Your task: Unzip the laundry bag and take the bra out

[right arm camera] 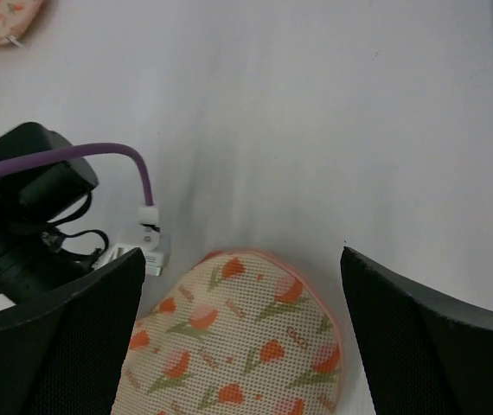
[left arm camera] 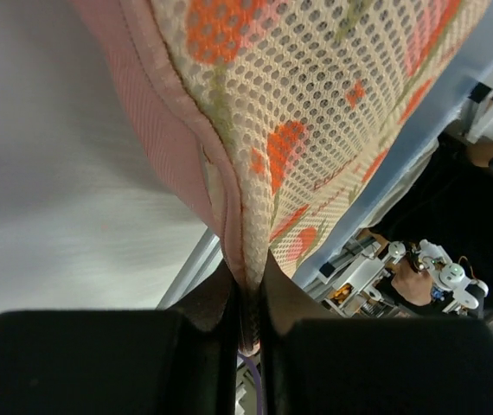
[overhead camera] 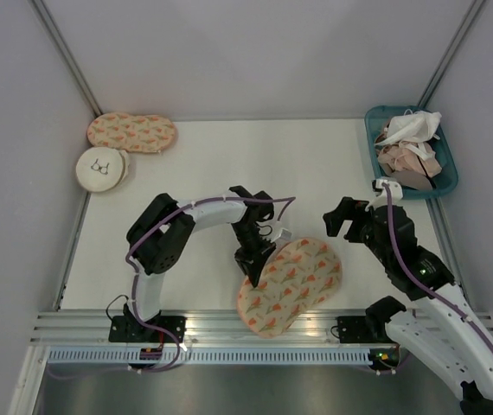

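Observation:
The laundry bag [overhead camera: 290,284], cream mesh with orange-red and green flower print and pink edging, lies at the near middle of the table, its near end over the front rail. My left gripper [overhead camera: 252,266] is shut on the pink edge of the bag [left arm camera: 229,216] at its left side. My right gripper [overhead camera: 343,221] is open and empty, hovering just right of the bag's far end; the bag's rounded end [right arm camera: 238,346] shows between its fingers. The bag looks closed. The bra is hidden.
A like-printed case [overhead camera: 131,132] and a round white pouch with a bra drawing [overhead camera: 101,169] lie at the far left. A teal basket [overhead camera: 444,186] with pink, beige and white garments stands at the far right. The metal rail [overhead camera: 212,327] runs along the near edge.

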Tool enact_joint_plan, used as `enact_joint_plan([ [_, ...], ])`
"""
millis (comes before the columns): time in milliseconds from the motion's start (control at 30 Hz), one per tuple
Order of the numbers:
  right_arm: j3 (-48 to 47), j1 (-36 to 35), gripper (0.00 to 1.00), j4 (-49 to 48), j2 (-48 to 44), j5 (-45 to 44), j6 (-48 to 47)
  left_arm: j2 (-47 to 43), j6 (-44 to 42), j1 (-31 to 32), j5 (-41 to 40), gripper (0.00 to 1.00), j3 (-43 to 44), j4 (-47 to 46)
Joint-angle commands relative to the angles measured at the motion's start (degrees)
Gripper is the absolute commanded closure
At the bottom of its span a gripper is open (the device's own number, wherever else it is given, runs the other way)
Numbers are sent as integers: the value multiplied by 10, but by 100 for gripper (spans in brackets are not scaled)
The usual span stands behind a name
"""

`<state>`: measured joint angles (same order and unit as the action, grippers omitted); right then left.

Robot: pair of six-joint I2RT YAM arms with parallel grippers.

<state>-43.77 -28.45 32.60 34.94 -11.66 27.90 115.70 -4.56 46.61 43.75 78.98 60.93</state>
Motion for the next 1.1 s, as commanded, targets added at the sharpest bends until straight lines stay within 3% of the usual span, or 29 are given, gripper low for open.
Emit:
enact_joint_plan([
  [0,33,-1,2,-37,29,-19,25,-50,-22,-14,-92,98,-16,23],
  [167,62,-1,2,-74,78,-2,65,-25,18,-15,-251,98,-23,24],
  [300,93,-1,4,-110,91,39,92,-7,21,-27,-290,98,-18,23],
  [367,114,-1,10,-119,94,45,100,9,22,-33,-322,98,-9,22],
  [467,153,-1,28,-141,91,72,121,37,29,-42,-384,98,6,25],
  [533,186,-1,30,-173,87,95,140,50,31,-47,-409,98,13,24],
  [667,243,-1,25,-238,105,114,164,70,32,-54,-450,98,33,24],
  [867,304,11,18,-410,149,237,211,66,31,-55,-457,98,42,20],
  [1067,350,20,16,-533,105,301,269,68,31,-55,-459,98,43,20],
])
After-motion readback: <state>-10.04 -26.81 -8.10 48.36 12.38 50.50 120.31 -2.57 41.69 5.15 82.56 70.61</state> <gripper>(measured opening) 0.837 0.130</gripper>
